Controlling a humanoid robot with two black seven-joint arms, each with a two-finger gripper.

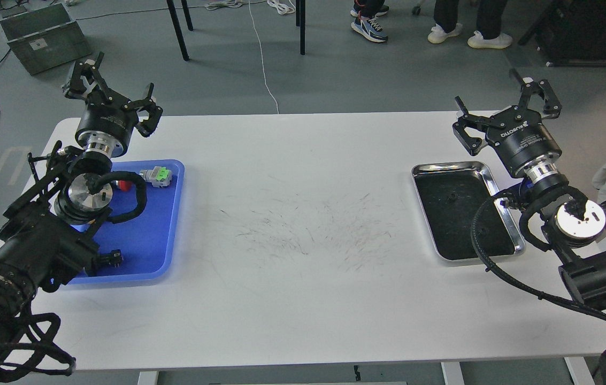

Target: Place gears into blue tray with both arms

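The blue tray (pixel 153 235) lies at the table's left, partly covered by my left arm. My left gripper (pixel 112 92) is raised beyond the tray's far edge, open, with nothing between its fingers. At the right, my right gripper (pixel 503 109) hangs open and empty above the table's far right, just behind the steel tray (pixel 511 222). One tiny black gear (pixel 451 197) rests on that tray's dark inside. Any other gears cannot be made out against the black lining.
In the blue tray lie a grey part with a green top (pixel 156 176) and a red-capped button (pixel 124 185). The white table (pixel 303 278) is scuffed in the middle. People's feet, chair legs and a grey crate (pixel 43 35) stand on the floor beyond.
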